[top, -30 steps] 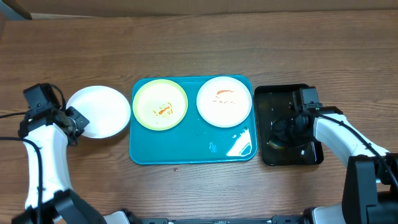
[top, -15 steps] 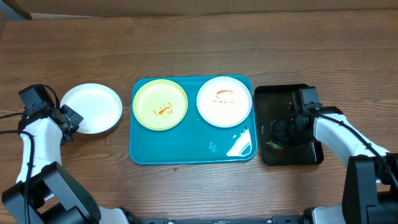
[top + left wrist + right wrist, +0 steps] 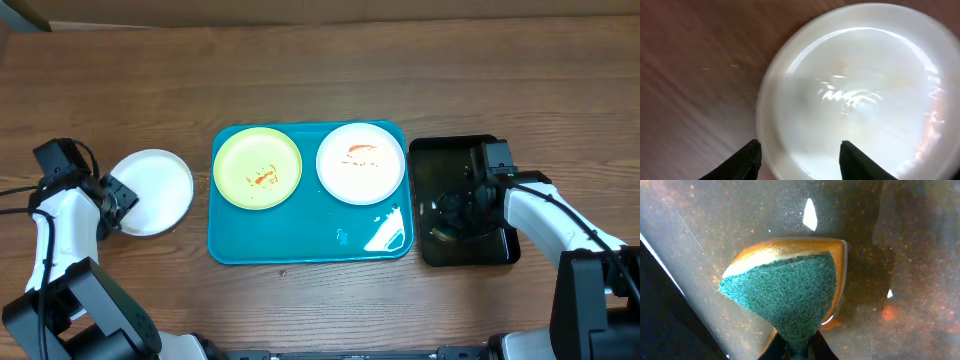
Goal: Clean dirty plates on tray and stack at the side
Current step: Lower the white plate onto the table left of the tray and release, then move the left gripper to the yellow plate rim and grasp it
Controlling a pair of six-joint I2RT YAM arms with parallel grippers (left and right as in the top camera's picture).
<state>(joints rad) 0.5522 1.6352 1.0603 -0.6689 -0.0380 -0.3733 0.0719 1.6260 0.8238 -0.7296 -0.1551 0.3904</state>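
A clean white plate (image 3: pixel 150 190) lies on the wooden table left of the teal tray (image 3: pixel 300 240). My left gripper (image 3: pixel 118 198) is open at its left rim; in the left wrist view the fingers (image 3: pixel 801 155) straddle the edge of the plate (image 3: pixel 855 90). On the tray sit a pale yellow-green plate (image 3: pixel 258 168) and a white plate (image 3: pixel 360 162), both with orange-red smears. My right gripper (image 3: pixel 460 208) is shut on a green-and-yellow sponge (image 3: pixel 790 295), its fingertips (image 3: pixel 799 352) low in the wet black tray.
The smaller black tray (image 3: pixel 440 152) holds murky water and stands right of the teal tray. Water droplets lie on the teal tray's front right part (image 3: pixel 385 232). Bare wooden table runs along the back and the front.
The clean white plate has moved a little toward the front, with my left gripper at its rim. The right arm has not moved.
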